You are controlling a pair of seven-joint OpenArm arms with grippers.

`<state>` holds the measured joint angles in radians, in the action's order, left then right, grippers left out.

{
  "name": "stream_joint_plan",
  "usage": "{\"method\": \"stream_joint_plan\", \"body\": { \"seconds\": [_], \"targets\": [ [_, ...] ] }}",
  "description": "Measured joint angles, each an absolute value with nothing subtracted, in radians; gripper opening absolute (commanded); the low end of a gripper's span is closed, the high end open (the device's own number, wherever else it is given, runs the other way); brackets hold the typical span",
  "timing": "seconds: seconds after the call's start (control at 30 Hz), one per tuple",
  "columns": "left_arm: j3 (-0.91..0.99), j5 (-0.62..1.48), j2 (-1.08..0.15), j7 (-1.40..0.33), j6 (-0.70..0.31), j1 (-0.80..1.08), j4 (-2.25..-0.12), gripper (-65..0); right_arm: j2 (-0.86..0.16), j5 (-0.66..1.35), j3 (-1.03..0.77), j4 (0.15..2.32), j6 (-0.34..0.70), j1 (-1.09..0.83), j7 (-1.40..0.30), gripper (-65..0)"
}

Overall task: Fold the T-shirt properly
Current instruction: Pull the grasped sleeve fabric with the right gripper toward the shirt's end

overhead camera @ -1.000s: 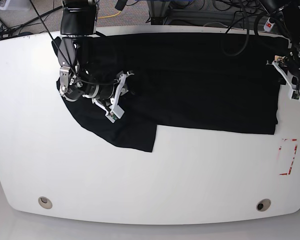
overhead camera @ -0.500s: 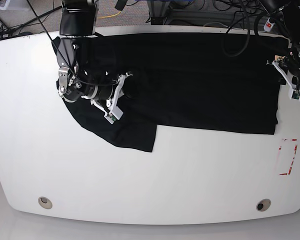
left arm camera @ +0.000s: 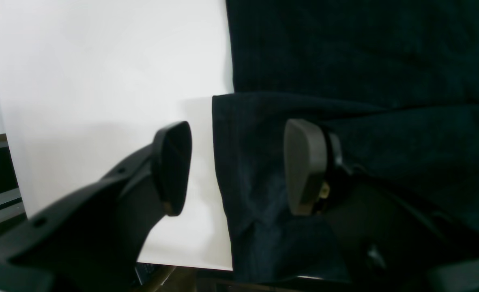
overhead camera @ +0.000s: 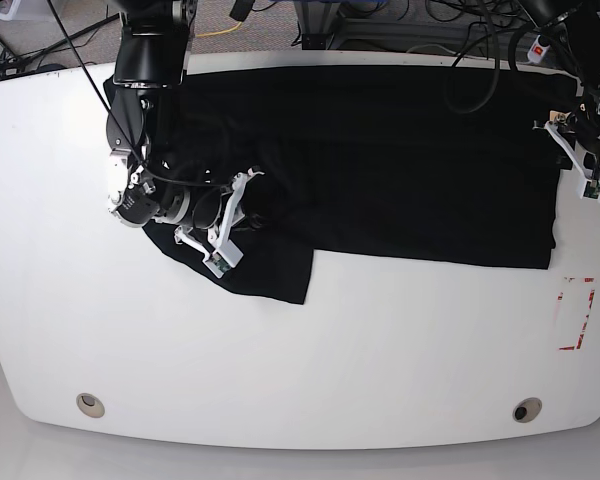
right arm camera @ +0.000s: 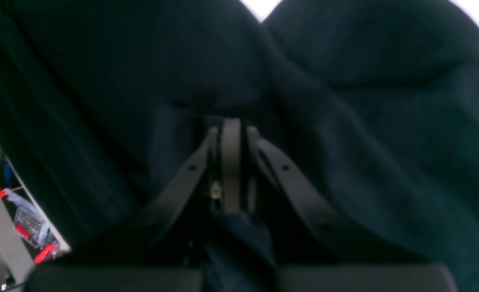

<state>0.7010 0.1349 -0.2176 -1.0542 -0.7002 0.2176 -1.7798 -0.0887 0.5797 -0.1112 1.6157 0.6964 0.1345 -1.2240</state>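
Fabric of soft black T-shirt (overhead camera: pixel 410 160) lies flat below closed, empty right end effector (right arm camera: pixel 231 134); left end effector (left arm camera: pixel 235 166) gapes.

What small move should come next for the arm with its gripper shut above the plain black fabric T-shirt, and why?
Probably move on toward the shirt's edge and open the gripper. The right gripper is shut but empty above the plain black fabric T-shirt, while the left gripper is open astride the hem.
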Motion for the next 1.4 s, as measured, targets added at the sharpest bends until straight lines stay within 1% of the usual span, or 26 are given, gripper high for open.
{"method": "stream_joint_plan", "body": {
  "seconds": [0.13,0.5,0.73,0.87,1.0,1.1,1.13,1.2,1.27,1.33,1.4],
  "targets": [
    [0.701,0.135,-0.22,-1.052,-0.7,0.233,-1.78,-31.2,-0.089,0.58,-0.11,1.612,0.696,0.163,-1.223,-65.0],
    [0.701,0.135,-0.22,-1.051,-0.7,0.236,-1.779,-31.2,-0.089,0.58,-0.112,1.517,0.696,0.213,-1.222,-65.0],
    [0.701,0.135,-0.22,-1.051,-0.7,0.236,-1.779,-31.2,-0.089,0.58,-0.109,1.514,0.696,0.239,-1.199,-65.0],
    [0.701,0.135,-0.22,-1.051,-0.7,0.236,-1.779,-31.2,-0.089,0.58,-0.109,1.47,0.696,0.262,-1.191,-65.0],
    [0.701,0.135,-0.22,-1.051,-0.7,0.236,-1.779,-31.2,-0.112,0.58,-0.109,1.43,0.696,0.274,-1.151,-64.4],
    [0.701,0.135,-0.22,-1.051,-0.7,0.236,-1.779,-31.2,-0.128,0.579,-0.111,1.408,0.696,0.287,-1.153,-48.0],
    [0.701,0.135,-0.22,-1.051,-0.7,0.235,-1.779,-31.2,-0.128,0.578,-0.112,1.406,0.696,0.29,-1.153,-38.8],
    [0.701,0.135,-0.22,-1.051,-0.7,0.236,-1.779,-31.2,-0.134,0.584,-0.113,1.405,0.696,0.293,-1.149,-23.1],
    [0.701,0.134,-0.22,-1.052,-0.7,0.236,-1.779,-31.2,-0.147,0.586,-0.111,1.405,0.697,0.293,-1.143,-10.3],
    [0.701,0.135,-0.22,-1.052,-0.7,0.235,-1.779,-31.2,-0.165,0.584,-0.115,1.405,0.697,0.296,-1.142,-6.8],
    [0.701,0.135,-0.22,-1.051,-0.7,0.233,-1.779,-31.2,-0.184,0.582,-0.148,1.401,0.699,0.303,-1.144,-8.1]
  ]
}}
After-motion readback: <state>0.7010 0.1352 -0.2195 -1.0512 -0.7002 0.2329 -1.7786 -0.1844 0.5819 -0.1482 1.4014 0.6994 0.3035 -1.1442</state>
